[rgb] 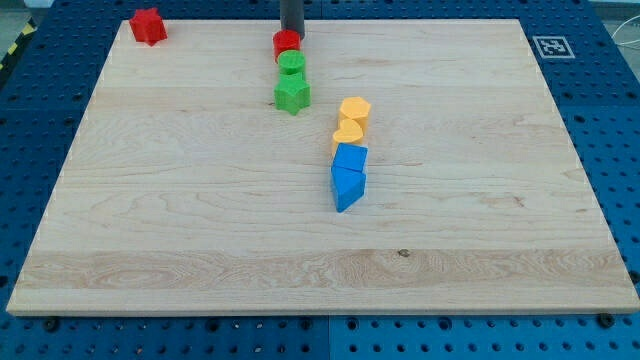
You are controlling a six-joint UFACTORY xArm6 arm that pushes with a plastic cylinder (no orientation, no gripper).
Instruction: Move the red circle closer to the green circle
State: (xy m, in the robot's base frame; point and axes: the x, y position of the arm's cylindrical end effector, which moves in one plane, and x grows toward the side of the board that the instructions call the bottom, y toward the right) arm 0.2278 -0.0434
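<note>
The red circle [286, 44] sits near the view's top, centre-left, touching the green circle [292, 66] just below it. A green star [292, 94] lies right under the green circle. My tip [291, 33] stands at the red circle's top edge, on the side away from the green circle, in contact or nearly so.
A red star-like block [147, 26] lies at the board's top left corner. A yellow hexagon [355, 109] and yellow heart [348, 132] sit right of centre, with a blue block [351, 158] and a blue triangle [347, 187] below them. A marker tag [549, 46] is at top right.
</note>
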